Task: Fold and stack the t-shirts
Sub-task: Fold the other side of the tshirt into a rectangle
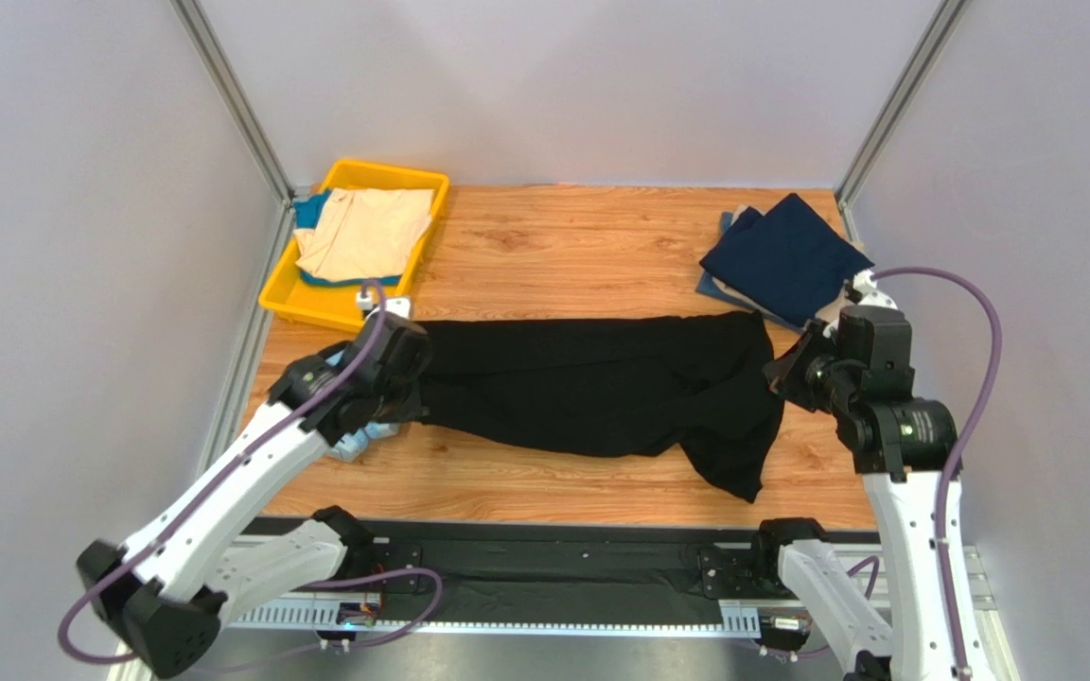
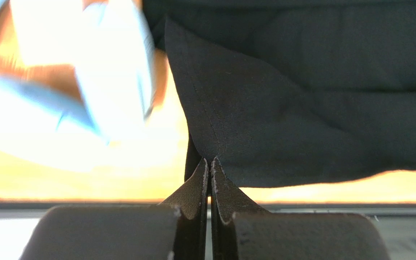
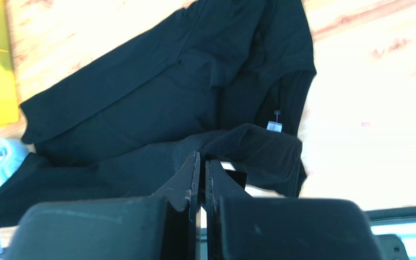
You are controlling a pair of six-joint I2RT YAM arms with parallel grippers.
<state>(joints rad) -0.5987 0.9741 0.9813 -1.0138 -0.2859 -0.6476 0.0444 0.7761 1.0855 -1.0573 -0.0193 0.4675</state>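
A large black t-shirt [image 1: 608, 383] lies stretched sideways across the middle of the wooden table. My left gripper [image 1: 402, 393] is at its left end, shut on a corner of the black cloth [image 2: 210, 162]. My right gripper [image 1: 781, 372] is at its right end, shut on a raised fold of the same shirt [image 3: 202, 157], whose white neck label [image 3: 273, 126] shows just beyond. A folded navy t-shirt [image 1: 785, 256] rests at the back right. A beige t-shirt [image 1: 363, 230] lies in the yellow tray [image 1: 281, 298].
Light-blue headphones [image 1: 359, 443] sit on the table right beside my left gripper, blurred in the left wrist view [image 2: 112, 81]. Teal cloth [image 1: 312, 210] peeks from under the beige shirt in the tray. Grey walls and metal posts close in the table.
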